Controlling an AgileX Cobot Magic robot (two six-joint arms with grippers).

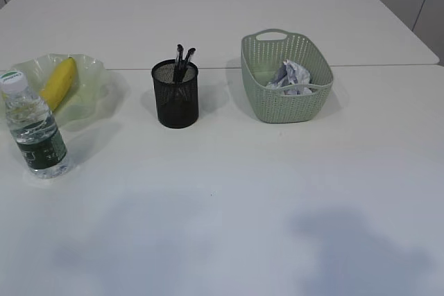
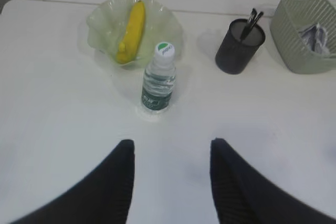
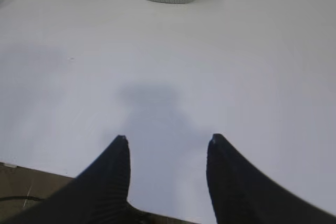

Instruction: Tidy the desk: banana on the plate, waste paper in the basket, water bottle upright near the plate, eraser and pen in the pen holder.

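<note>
Four items are seen already tidied around the black mesh pen holder [image 1: 175, 94]: left of it the banana [image 1: 58, 82] lies on the plate [image 1: 89, 73], with the clear, green-labelled water bottle [image 1: 36, 129] upright just beside the plate. Judged smooth, light and crushable, the bottle is best held mid-body. Jaws of the left gripper [image 2: 170, 145] and right gripper [image 3: 166, 140] are spread, empty.

White table [image 1: 229, 192], and four things sit straight on it, all toward the far half. Near the left edge stands a water bottle [image 1: 35, 129], upright, white cap on. Just behind it, a pale green wavy plate [image 1: 90, 95]. Around the middle, a black mesh pen holder [image 1: 175, 93]. To its right, apart from it, a sage green basket [image 1: 286, 77]. The near half is bare white surface.
</note>
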